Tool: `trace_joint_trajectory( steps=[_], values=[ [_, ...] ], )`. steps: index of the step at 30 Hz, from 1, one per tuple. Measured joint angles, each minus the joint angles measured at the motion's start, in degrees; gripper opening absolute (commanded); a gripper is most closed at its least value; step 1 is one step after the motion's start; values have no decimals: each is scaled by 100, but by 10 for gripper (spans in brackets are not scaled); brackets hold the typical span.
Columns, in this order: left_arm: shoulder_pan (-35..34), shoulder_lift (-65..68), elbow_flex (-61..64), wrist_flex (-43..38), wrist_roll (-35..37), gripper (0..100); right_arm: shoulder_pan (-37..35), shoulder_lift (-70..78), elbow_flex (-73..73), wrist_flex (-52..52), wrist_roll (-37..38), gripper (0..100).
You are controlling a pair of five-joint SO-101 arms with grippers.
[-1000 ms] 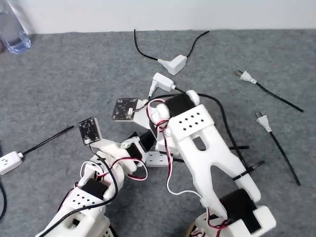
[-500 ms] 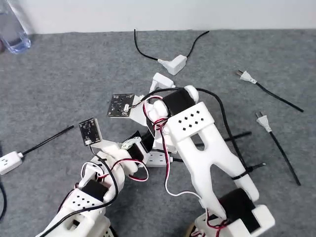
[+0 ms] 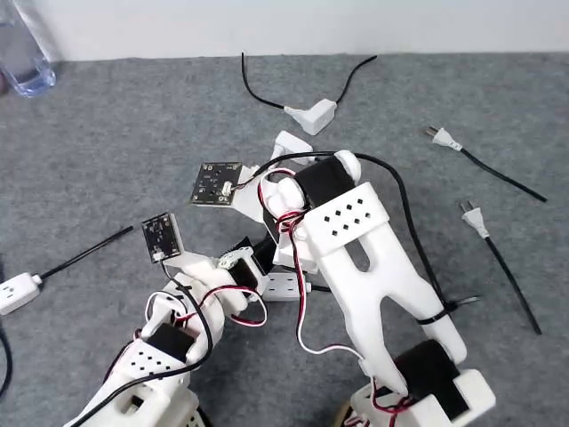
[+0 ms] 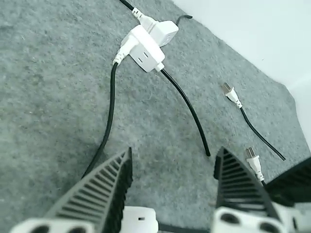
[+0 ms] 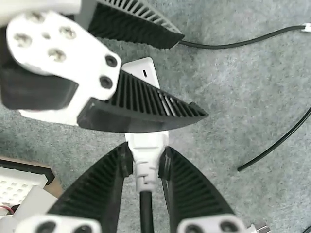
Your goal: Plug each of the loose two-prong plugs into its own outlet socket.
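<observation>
Swung leftward, right hand (image 5: 146, 154) gripped the plug (image 5: 146, 177) — likely light, rigid, best held by its moulded body — while left hand (image 4: 174, 154) gaped open.

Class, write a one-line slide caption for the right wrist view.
Right end effector grips a white plug at an outlet socket straddled by the open left end effector.

Grey felt tabletop (image 3: 107, 133), white wall (image 3: 293, 27)
</observation>
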Motion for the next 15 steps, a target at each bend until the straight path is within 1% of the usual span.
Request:
trace_joint_trajectory(
  steps=[15],
  values=[
    [0,-35,123,-44,0,261,-9,0,0,0,-105,8]
  ],
)
